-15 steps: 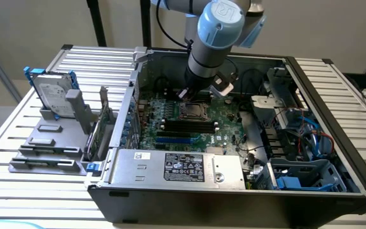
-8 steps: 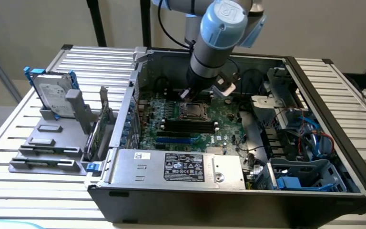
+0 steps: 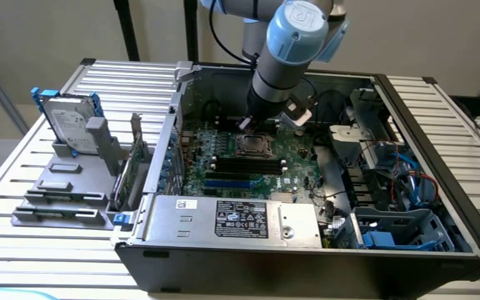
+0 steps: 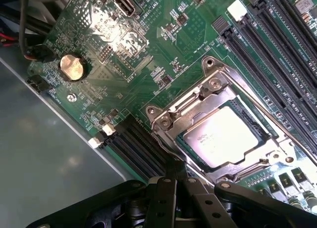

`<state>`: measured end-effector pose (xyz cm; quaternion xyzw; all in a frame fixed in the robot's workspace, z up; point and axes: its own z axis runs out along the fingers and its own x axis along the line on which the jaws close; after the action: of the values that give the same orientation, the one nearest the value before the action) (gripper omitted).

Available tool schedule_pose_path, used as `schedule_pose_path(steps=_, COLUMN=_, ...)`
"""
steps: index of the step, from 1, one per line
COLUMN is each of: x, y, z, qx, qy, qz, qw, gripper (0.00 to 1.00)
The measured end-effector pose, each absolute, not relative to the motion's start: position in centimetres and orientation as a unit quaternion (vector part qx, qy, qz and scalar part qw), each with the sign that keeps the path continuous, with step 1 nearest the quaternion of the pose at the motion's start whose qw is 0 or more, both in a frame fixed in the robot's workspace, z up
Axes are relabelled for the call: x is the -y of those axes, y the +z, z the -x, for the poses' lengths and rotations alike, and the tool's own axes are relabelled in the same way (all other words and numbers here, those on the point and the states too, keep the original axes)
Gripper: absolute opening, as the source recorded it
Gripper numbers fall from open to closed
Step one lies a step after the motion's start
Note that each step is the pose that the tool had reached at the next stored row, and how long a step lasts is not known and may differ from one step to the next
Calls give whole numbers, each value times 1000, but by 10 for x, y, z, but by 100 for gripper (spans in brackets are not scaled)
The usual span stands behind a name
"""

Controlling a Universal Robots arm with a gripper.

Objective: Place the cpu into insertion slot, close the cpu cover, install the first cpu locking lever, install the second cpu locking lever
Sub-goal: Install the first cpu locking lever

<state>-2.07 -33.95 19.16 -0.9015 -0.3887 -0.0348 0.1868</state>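
The cpu point(image 4: 225, 136), a pale silvery square, lies in the insertion slot point(image 3: 251, 145) on the green board. The cpu cover point(image 4: 198, 97), a silvery frame with a cut-out centre, lies flat down over the chip's edges. My gripper point(image 4: 174, 181) is shut, with its black fingers pressed together right at the socket's rim near one corner of the cover. In the exterior view the gripper point(image 3: 247, 127) hangs just behind the socket inside the open computer case. A thin metal lever point(image 4: 171, 105) runs along one side of the cover; I cannot tell whether it is latched.
Long black memory slots point(image 4: 277, 50) run beside the socket. A coin battery point(image 4: 72, 67) sits on the board. The grey labelled power-supply box point(image 3: 235, 219) fills the case front, with cables point(image 3: 407, 181) at the exterior view's right. A hard drive point(image 3: 67, 125) stands outside the case.
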Motion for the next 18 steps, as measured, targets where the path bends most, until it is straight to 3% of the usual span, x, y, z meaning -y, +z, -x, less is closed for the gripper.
schedule_pose_path(steps=18, x=340, y=190, z=13, qx=399, qy=-32, qz=898, qw=185, gripper=11)
